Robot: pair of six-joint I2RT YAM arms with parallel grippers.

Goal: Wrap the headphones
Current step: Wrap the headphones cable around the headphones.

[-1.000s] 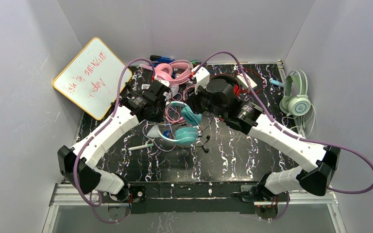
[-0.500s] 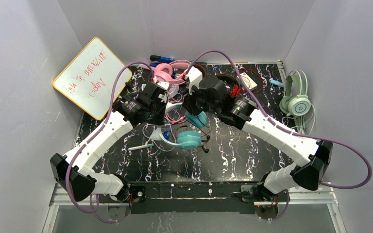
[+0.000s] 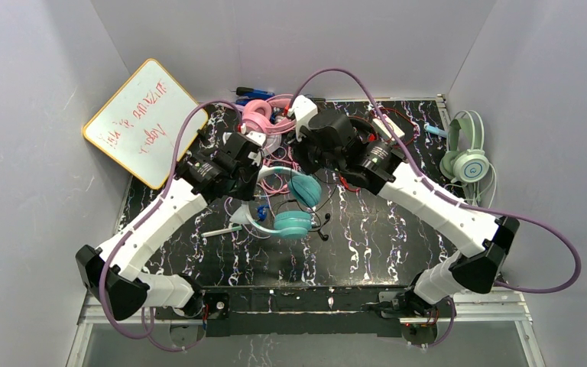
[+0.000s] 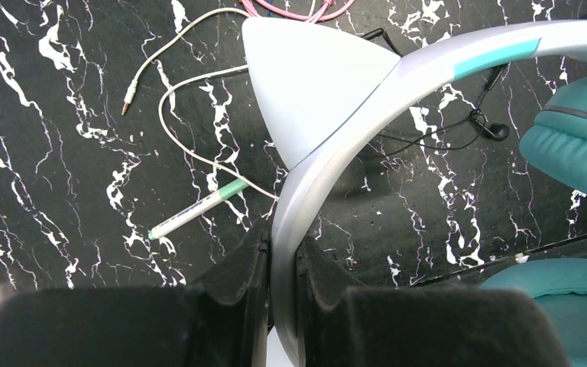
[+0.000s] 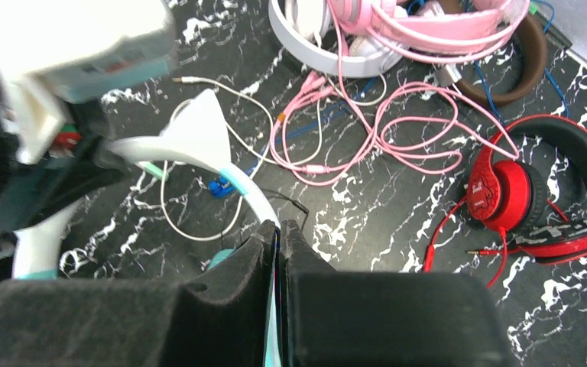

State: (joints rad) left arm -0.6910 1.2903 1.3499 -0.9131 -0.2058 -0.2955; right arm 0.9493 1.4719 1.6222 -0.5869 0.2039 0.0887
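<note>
Centrally, arched, padded teal headphones (image 3: 292, 223)

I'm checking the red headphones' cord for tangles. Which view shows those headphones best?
The right wrist view: the red headphones lie in plain sight, their cord looping beside them. In the top view the right arm hides most of them. The left wrist view does not show them.

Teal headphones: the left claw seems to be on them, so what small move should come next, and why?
Probably lift the teal headphones a little. The left gripper clamps the band, the right gripper is shut clear of it, and the white cord lies slack on the table near tangled pink cord; raising should free it for wrapping.
</note>
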